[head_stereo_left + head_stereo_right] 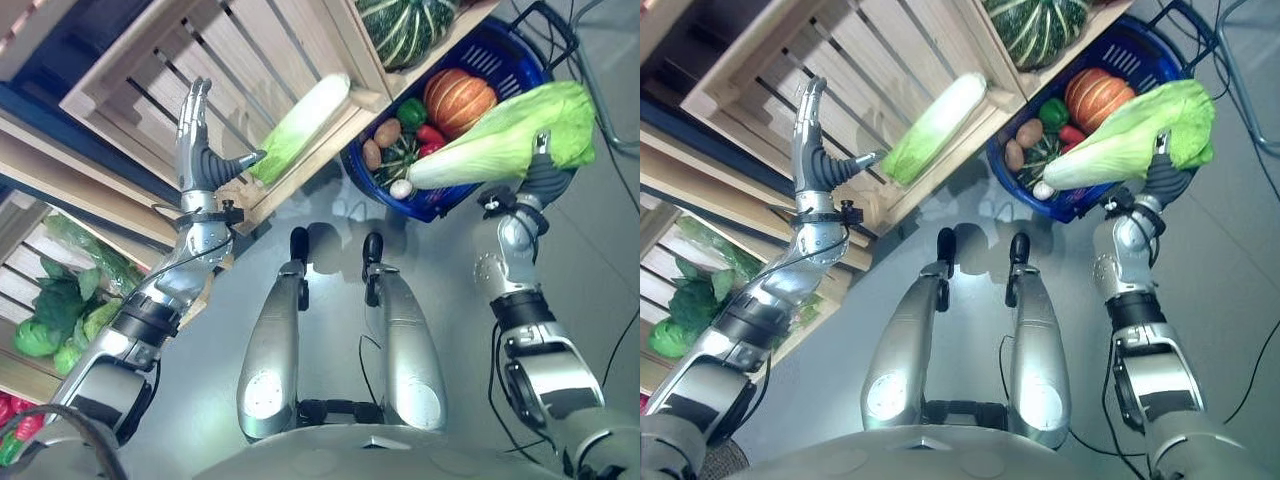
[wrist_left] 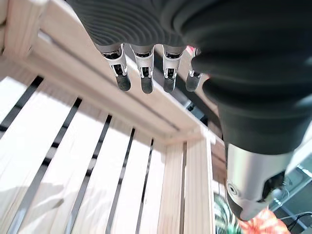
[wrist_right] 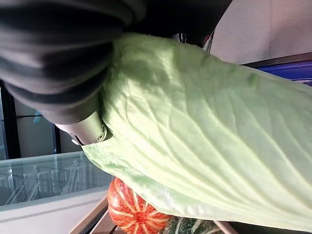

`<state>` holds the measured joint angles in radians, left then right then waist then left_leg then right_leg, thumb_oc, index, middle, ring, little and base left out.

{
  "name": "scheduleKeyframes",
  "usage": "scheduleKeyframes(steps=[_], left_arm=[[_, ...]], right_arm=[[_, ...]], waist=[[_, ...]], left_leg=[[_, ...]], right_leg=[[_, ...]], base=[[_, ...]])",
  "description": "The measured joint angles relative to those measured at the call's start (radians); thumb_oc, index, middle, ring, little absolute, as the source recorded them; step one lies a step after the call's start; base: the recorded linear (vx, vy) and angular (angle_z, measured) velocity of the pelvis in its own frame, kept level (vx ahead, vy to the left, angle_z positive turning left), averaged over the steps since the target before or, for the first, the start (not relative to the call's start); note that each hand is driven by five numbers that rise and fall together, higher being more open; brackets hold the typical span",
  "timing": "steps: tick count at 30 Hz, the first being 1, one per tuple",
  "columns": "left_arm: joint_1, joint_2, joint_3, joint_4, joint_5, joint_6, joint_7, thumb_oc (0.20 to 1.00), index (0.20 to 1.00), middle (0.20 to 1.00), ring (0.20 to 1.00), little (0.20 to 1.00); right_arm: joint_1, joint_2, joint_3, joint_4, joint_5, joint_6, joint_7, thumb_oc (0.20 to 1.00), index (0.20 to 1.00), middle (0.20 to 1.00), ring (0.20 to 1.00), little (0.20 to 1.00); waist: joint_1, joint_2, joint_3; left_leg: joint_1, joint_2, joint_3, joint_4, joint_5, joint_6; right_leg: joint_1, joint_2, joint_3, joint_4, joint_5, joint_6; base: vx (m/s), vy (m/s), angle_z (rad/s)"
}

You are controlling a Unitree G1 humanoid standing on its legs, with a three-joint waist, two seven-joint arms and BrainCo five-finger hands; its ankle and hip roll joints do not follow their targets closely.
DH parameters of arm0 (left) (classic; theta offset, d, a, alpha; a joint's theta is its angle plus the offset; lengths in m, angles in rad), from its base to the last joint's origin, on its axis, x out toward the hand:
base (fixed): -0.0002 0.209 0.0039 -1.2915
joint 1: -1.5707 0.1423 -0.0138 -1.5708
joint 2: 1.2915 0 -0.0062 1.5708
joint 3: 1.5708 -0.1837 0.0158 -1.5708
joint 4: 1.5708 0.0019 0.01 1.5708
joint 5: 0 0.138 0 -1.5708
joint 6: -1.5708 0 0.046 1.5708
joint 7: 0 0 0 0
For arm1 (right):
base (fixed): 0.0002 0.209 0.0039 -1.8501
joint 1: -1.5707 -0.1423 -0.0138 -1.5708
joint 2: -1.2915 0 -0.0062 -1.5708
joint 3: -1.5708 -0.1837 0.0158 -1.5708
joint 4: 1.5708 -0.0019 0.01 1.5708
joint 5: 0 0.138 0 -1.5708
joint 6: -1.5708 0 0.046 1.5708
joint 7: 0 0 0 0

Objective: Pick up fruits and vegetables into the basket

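Observation:
My right hand (image 1: 545, 182) is shut on a pale green napa cabbage (image 1: 510, 135), held lying across the top of the blue basket (image 1: 440, 212). The right wrist view has its leaves (image 3: 209, 146) pressed against the palm, with an orange pumpkin (image 3: 136, 214) beneath. The basket holds that pumpkin (image 1: 460, 100), potatoes (image 1: 386, 132), a green pepper (image 1: 411, 111) and a red pepper (image 1: 430, 135). My left hand (image 1: 197, 150) is raised and open in front of a slatted wooden crate (image 1: 150, 75), thumb pointing at a second napa cabbage (image 1: 300, 125) lying in that crate. The fingers (image 2: 146, 73) are straight over the slats.
A big striped green squash (image 1: 405, 25) sits in the neighbouring crate above the basket. Leafy greens (image 1: 60, 310) fill a lower crate at the left, with red produce (image 1: 15, 420) under them. Grey floor lies between the shelves and the basket.

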<state>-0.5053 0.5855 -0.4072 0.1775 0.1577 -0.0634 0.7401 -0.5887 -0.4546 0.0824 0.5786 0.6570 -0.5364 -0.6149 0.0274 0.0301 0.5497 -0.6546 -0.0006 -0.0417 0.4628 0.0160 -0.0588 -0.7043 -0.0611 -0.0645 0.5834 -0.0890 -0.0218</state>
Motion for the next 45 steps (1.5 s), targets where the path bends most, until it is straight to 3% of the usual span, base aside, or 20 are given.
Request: scheduleKeyframes(steps=[7,13,15,17,30,40,45], left_arm=[[-0.057,0.000,-0.024,0.035,-0.004,-0.007,-0.010,1.000,1.000,1.000,1.000,1.000],[-0.054,0.001,-0.041,0.038,-0.020,-0.008,-0.024,1.000,1.000,1.000,1.000,1.000],[-0.054,0.002,-0.042,0.038,-0.022,-0.009,-0.029,1.000,1.000,1.000,1.000,1.000],[-0.058,0.003,-0.050,0.045,-0.027,-0.019,-0.031,1.000,1.000,1.000,1.000,1.000],[-0.069,0.003,-0.078,0.082,-0.039,-0.052,-0.027,1.000,1.000,1.000,1.000,1.000],[-0.121,0.005,-0.075,0.108,0.021,-0.078,0.062,1.000,1.000,1.000,1.000,1.000],[-0.201,0.003,-0.076,0.191,0.040,-0.077,0.107,1.000,1.000,1.000,1.000,1.000]], right_arm=[[-0.099,-0.059,-0.007,0.066,0.067,-0.001,0.022,0.200,0.200,0.200,0.200,0.200],[-0.106,-0.060,-0.009,0.087,0.132,0.000,0.058,0.228,0.228,0.228,0.228,0.228],[-0.119,-0.060,-0.012,0.087,0.149,0.009,0.081,0.815,0.815,0.815,0.815,0.815],[-0.140,-0.060,-0.014,0.087,0.149,0.021,0.102,1.000,1.000,1.000,1.000,1.000],[-0.188,-0.060,0.017,0.088,0.163,0.088,0.215,1.000,1.000,1.000,1.000,1.000],[-0.188,-0.073,0.124,0.088,-0.047,0.229,0.189,1.000,1.000,1.000,1.000,1.000],[-0.169,-0.068,0.166,0.058,-0.089,0.278,0.173,1.000,1.000,1.000,1.000,1.000]], waist=[[0.008,0.000,0.006],[0.023,0.000,0.006],[0.023,0.000,0.006],[0.023,0.000,0.006],[0.024,0.000,0.007],[0.017,-0.001,0.007],[-0.011,-0.017,0.015]], left_leg=[[-0.155,-0.002,-0.007,0.158,-0.042,-0.006],[-0.165,-0.003,-0.008,0.160,-0.041,-0.006],[-0.172,-0.003,-0.010,0.159,-0.041,-0.006],[-0.182,-0.003,-0.009,0.160,-0.043,-0.004],[-0.194,-0.008,-0.007,0.235,-0.094,0.010],[-0.195,-0.018,-0.007,0.250,-0.096,0.012],[-0.195,-0.017,-0.003,0.253,-0.098,0.021]], right_leg=[[-0.139,-0.014,-0.003,0.130,-0.026,-0.012],[-0.146,-0.015,-0.003,0.129,-0.025,-0.011],[-0.151,-0.015,-0.005,0.126,-0.025,-0.011],[-0.161,-0.014,-0.005,0.126,-0.026,-0.010],[-0.160,-0.020,-0.006,0.184,-0.071,0.004],[-0.160,-0.031,-0.004,0.202,-0.079,0.004],[-0.161,-0.028,0.001,0.202,-0.077,0.010]], base=[[0.03,0.011,0.04],[0.07,-0.002,0.01],[0.07,-0.015,0.02],[0.07,-0.010,-0.02],[0.06,-0.013,0.01],[0.02,-0.005,0.02],[0.00,0.005,-0.02]])
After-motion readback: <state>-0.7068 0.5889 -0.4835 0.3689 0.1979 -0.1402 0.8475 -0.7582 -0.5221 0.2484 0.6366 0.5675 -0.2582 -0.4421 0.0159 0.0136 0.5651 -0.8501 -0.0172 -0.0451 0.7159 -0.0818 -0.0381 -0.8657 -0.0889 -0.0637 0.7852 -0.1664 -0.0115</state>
